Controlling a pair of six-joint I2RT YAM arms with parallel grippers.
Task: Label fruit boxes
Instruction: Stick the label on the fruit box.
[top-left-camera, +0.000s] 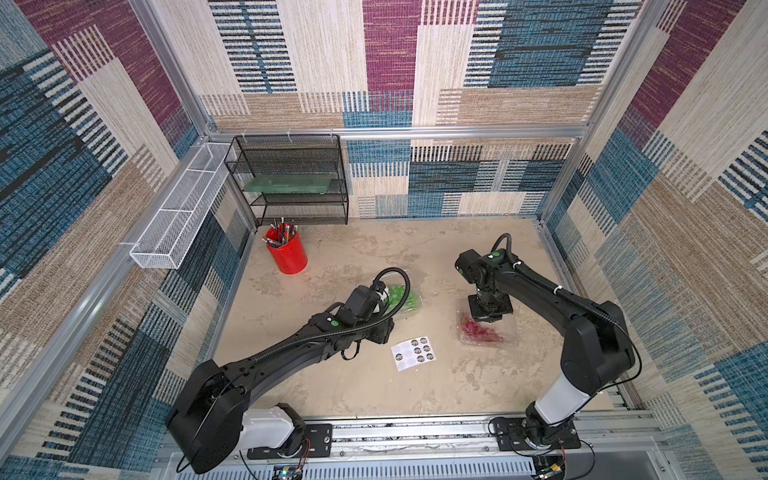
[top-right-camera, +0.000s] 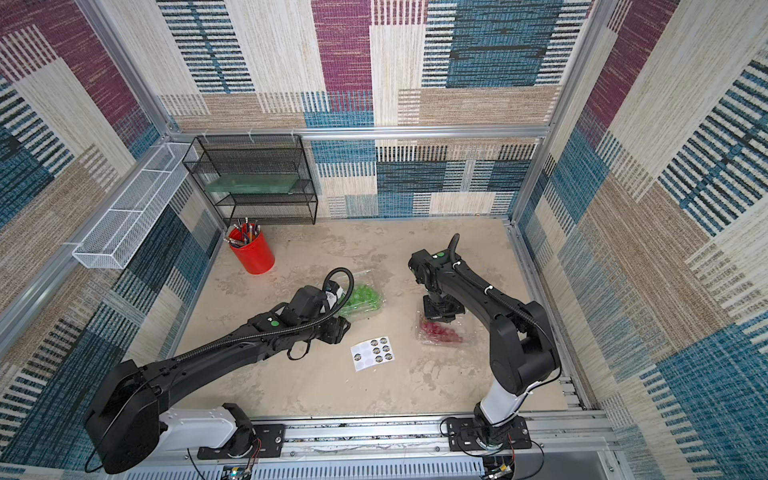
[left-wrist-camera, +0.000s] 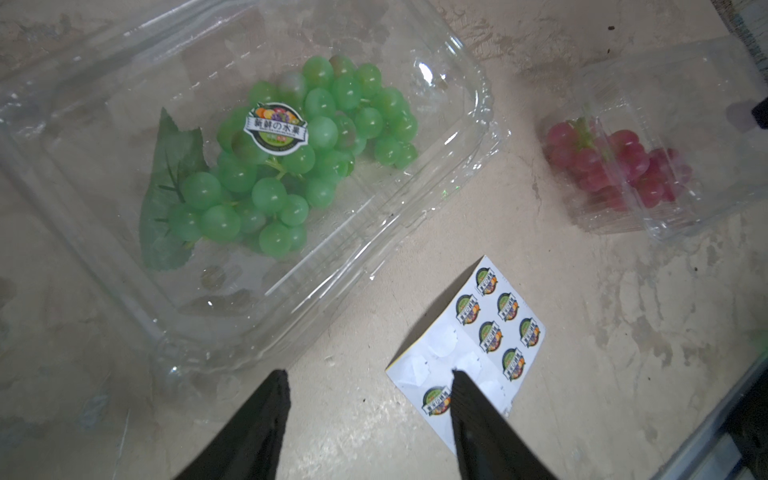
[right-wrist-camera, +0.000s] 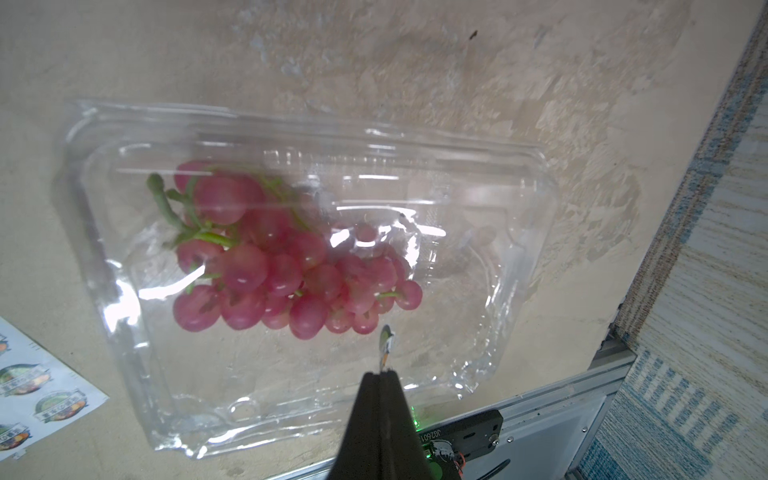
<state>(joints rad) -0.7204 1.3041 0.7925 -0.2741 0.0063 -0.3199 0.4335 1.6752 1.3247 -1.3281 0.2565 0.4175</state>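
Mottled beige tabletop (top-left-camera: 353, 395), patterned carpet walls (top-left-camera: 540, 62). The green-grape box (left-wrist-camera: 374, 232) sits left of centre and the red-grape box (right-wrist-camera: 478, 291) to its right. The sticker sheet (left-wrist-camera: 490, 332) lies between them and nearer my base, touching neither.

My right gripper (right-wrist-camera: 384, 374): fingers pressed together, pinching what I take to be a sticker (right-wrist-camera: 386, 345). It is edge-on, so I cannot be sure. It hangs just above the red-grape box lid. My left gripper (left-wrist-camera: 368, 376): fingers parted a fair way, holding nothing, over bare table between the green-grape box and the sticker sheet.

Step in hand, as I judge it: lay the sticker on the red lid. Pick a flat stretch of lid and come down with the adhesive face first. The lid looks thin and springy, so press lightly, and steady the box with my left if it slides.

Writing: the label (left-wrist-camera: 275, 128) on the green lid reads 新鮮の水果; the smaller print is illegible. The sticker sheet carries the same design and has several blank spots.
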